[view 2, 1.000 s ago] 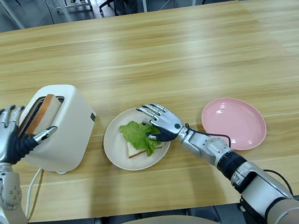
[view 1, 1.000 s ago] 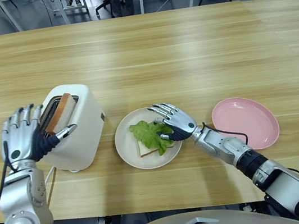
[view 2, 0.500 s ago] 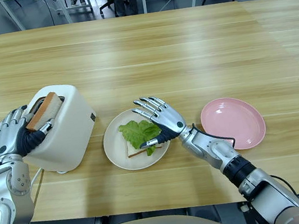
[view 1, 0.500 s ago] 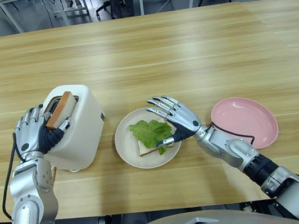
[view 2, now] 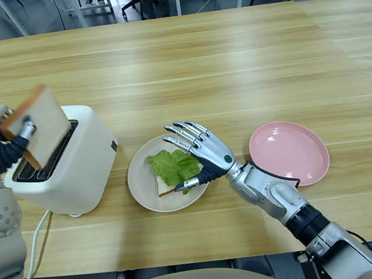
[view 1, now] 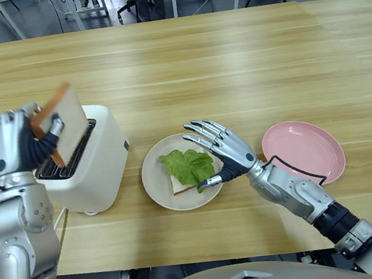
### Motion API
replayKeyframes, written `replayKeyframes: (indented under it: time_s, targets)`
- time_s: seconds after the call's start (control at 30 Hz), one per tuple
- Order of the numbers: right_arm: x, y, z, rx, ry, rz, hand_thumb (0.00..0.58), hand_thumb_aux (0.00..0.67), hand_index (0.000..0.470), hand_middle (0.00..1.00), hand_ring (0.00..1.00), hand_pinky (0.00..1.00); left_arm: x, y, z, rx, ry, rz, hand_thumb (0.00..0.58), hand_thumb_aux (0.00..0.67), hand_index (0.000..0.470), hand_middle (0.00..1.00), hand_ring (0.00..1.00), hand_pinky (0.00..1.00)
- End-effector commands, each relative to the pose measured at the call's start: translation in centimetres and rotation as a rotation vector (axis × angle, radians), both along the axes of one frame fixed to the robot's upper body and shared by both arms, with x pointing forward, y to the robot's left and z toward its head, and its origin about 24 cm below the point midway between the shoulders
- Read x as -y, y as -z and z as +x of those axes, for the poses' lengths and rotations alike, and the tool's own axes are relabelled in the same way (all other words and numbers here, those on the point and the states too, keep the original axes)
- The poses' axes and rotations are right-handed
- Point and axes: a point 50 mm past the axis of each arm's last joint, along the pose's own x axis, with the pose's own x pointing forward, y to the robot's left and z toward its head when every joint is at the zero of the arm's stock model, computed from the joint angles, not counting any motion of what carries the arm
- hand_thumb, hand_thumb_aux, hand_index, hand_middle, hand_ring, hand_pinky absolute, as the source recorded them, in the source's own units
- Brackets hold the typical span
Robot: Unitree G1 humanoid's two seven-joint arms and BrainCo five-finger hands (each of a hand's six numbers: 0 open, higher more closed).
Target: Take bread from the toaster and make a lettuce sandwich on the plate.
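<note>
Left edge of frame, mid height: left hand (view 1: 8,143) is raised, fingers curled tight on a toast slice (view 1: 66,119). Thumb is on the slice's face and the other fingers wrap its left edge. The slice is tilted, top leaning to the upper right, brown crust showing along the left side. Its lower corner sits right at the slot opening; can't tell if it's fully clear.

Just right of the hand and under the slice: white toaster (view 1: 98,167), left of centre on the wooden table (view 1: 230,61), slots facing up. A white cord (view 2: 39,237) runs from its lower left toward the bottom edge.

Centre, slightly low: cream plate (view 1: 152,187), just beside the toaster and not touching it. On it is a bottom slice (view 1: 179,187), mostly covered by a lettuce leaf (view 1: 189,165). Only the slice's lower edge and a bit of its right side show. The lettuce lies flat, within the rim.

Right of centre: right hand (view 1: 229,150), fingers spread wide, holding nothing. The palm faces left toward the lettuce and the fingertips point to the upper left. The thumb tip is well above the right part of the cream plate, over the lettuce's edge, not touching it. The forearm runs off to the lower right.

Further right: pink plate (view 1: 309,155) on the table, just beside the right wrist and apart from the cream plate.
</note>
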Motion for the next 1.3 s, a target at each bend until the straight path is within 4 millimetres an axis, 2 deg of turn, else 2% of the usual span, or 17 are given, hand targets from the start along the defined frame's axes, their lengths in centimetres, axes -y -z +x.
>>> replayKeyframes:
  time_s: [0.03,0.23,0.33,0.43,0.53,0.7,0.87,1.0,1.3]
  targets:
    - [0.0,-0.3,-0.7,0.012,-0.033,0.013,0.0,0.0,0.0,0.0,0.0,0.0,0.5,-2.2,-0.6,0.122,0.032,0.034,0.58,0.67,0.46,1.0,1.0,1.0]
    - [0.4,-0.8,-2.2,0.05,-0.079,0.04,0.0,0.0,0.0,0.0,0.0,0.0,2.2,-4.7,-1.1,0.253,0.123,0.062,0.58,0.67,0.46,1.0,1.0,1.0]
    - [0.9,-1.4,-3.2,0.098,-0.102,0.064,0.0,0.0,0.0,0.0,0.0,0.0,4.4,-4.5,-0.6,0.233,0.293,-0.055,0.58,0.67,0.46,1.0,1.0,1.0]
    - [1.7,-2.1,-4.0,0.152,-0.1,0.095,0.0,0.0,0.0,0.0,0.0,0.0,7.2,-2.5,0.9,0.08,0.502,-0.211,0.58,0.67,0.46,1.0,1.0,1.0]
    - [2.9,-2.7,-4.9,0.22,-0.098,0.098,0.0,0.0,0.0,0.0,0.0,0.0,9.6,0.8,2.6,-0.164,0.692,-0.329,0.58,0.67,0.46,1.0,1.0,1.0]
    - [4.3,-3.7,-6.2,0.295,-0.127,0.078,0.0,0.0,0.0,0.0,0.0,0.0,10.5,5.0,4.4,-0.446,0.842,-0.433,0.58,0.67,0.46,1.0,1.0,1.0]
    - [4.1,-3.6,-7.0,0.309,-0.182,0.004,0.0,0.0,0.0,0.0,0.0,0.0,11.9,8.2,5.8,-0.675,0.972,-0.478,0.58,0.67,0.46,1.0,1.0,1.0]
    - [3.5,-2.2,-6.5,0.241,-0.189,-0.063,0.0,0.0,0.0,0.0,0.0,0.0,12.7,10.7,7.2,-0.8,0.966,-0.442,0.58,0.67,0.46,1.0,1.0,1.0]
    - [1.9,3.7,-4.4,-0.099,-0.125,-0.307,0.0,0.0,0.0,0.0,0.0,0.0,13.4,14.5,9.3,-0.945,0.942,-0.448,0.58,0.67,0.46,1.0,1.0,1.0]
